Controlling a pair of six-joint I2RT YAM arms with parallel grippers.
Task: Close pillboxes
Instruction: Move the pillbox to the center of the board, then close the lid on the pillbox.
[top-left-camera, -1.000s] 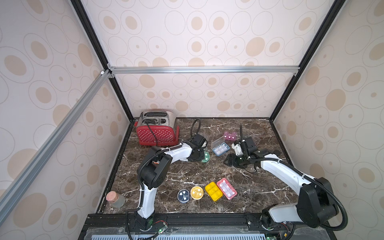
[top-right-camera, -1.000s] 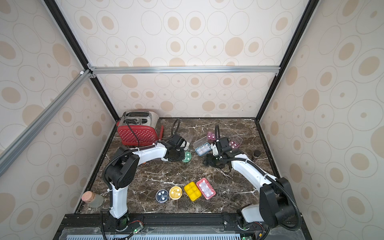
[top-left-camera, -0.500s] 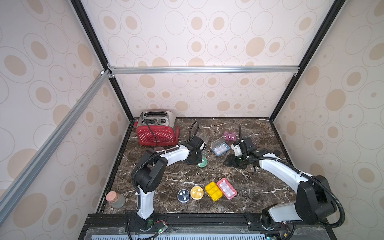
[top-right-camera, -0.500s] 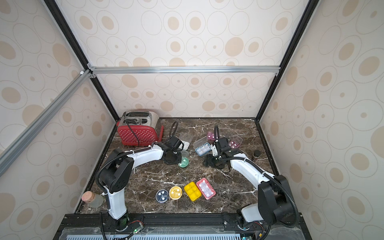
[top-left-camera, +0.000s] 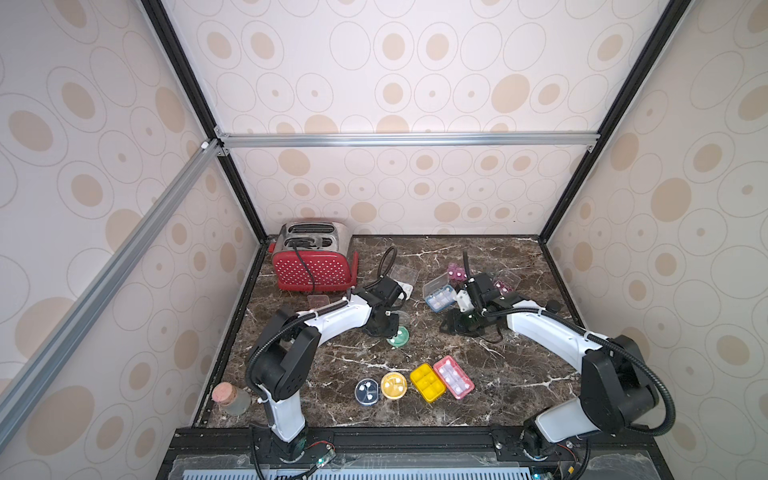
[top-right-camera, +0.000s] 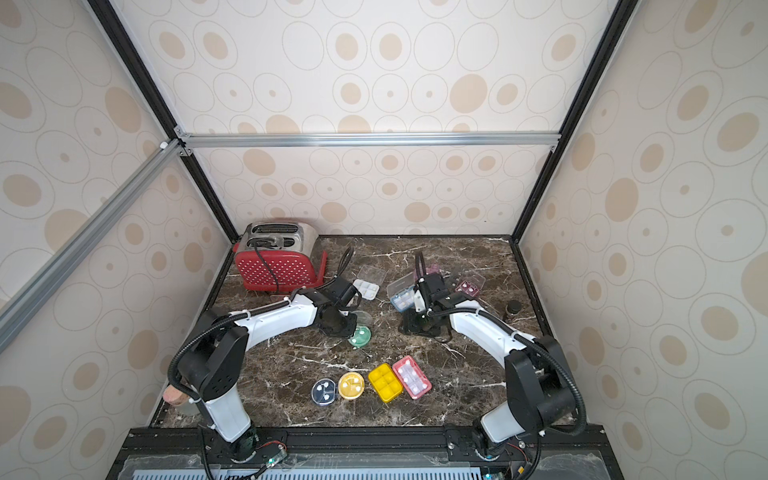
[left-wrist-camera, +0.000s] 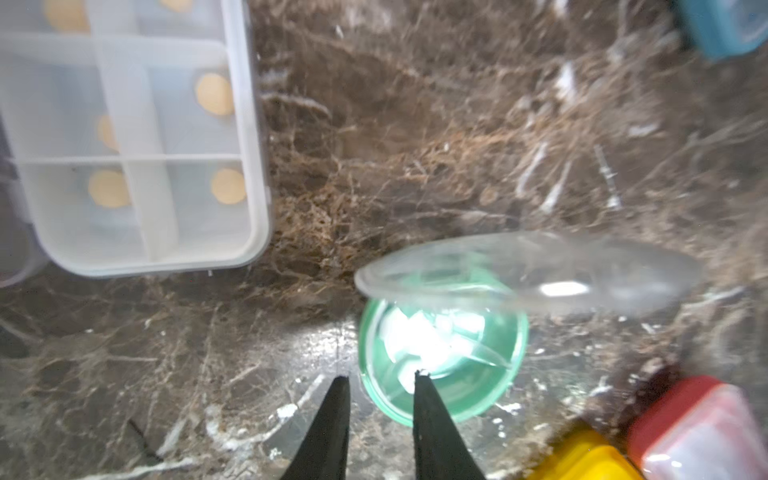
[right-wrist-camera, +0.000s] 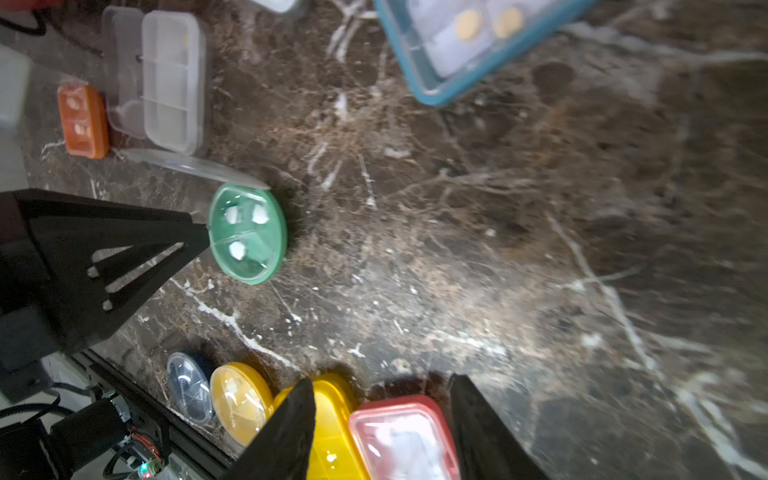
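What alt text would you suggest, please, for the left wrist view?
A round green pillbox, its clear lid half raised, lies on dark marble just ahead of the slightly parted jaws of the left gripper. A white compartment box holding tan pills sits nearby.

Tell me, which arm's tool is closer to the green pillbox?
Left. The left tool sits right at the rim of the green pillbox, tips slightly apart. The right tool hangs open off to the side, well clear of it.

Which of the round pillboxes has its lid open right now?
The green round pillbox, beside the left gripper: its clear lid stands tilted up. The blue round pillbox and the yellow round pillbox in the front row are shut.
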